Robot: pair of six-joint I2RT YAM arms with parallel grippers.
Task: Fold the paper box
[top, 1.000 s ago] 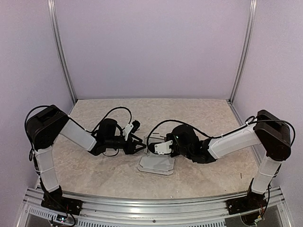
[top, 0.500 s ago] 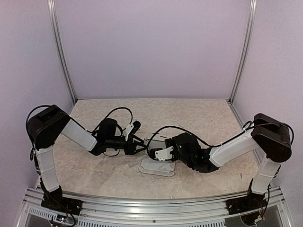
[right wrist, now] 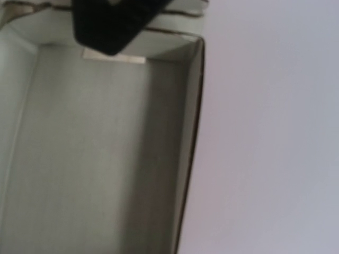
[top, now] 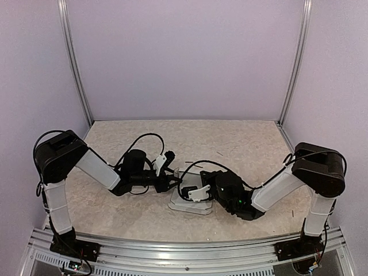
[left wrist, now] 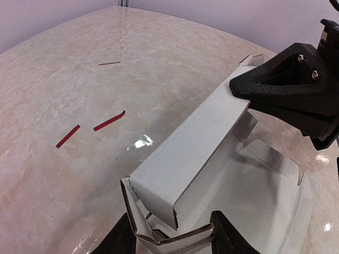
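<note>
Beige marbled tabletop [top: 247, 141], closed in by plain lilac walls [top: 184, 57].

Left arm [top: 98, 167], black and white, reaches in low from the left. Right arm [top: 276, 185] reaches in from the right. The two meet near the table's middle, toward its front edge.

Compared with a second ago, the right arm sits lower, with its elbow drawn in and down. The left wrist has slid right, toward the other arm.

Paper box [top: 192, 202], pale grey-white thin card, lies between the two arms in about the same spot as before. It is partly folded: the base is flat on the table, and one long wall is raised and bent over along its top. The left wrist view shows brown cut edges and a crumpled end flap.

Left gripper [left wrist: 175, 241] grasps the box's near end, a black finger pressed to each side of the folded end flap.

Right gripper [left wrist: 241, 87] is clenched, with nothing between its fingers. Its black tip bears on the far end of the raised wall. The right wrist view shows the box's inside and one dark finger at the top.

Two thin red strips [left wrist: 108, 120] lie on the table behind the box, well apart from it. A pale sliver [left wrist: 109, 63] lies farther off.
</note>
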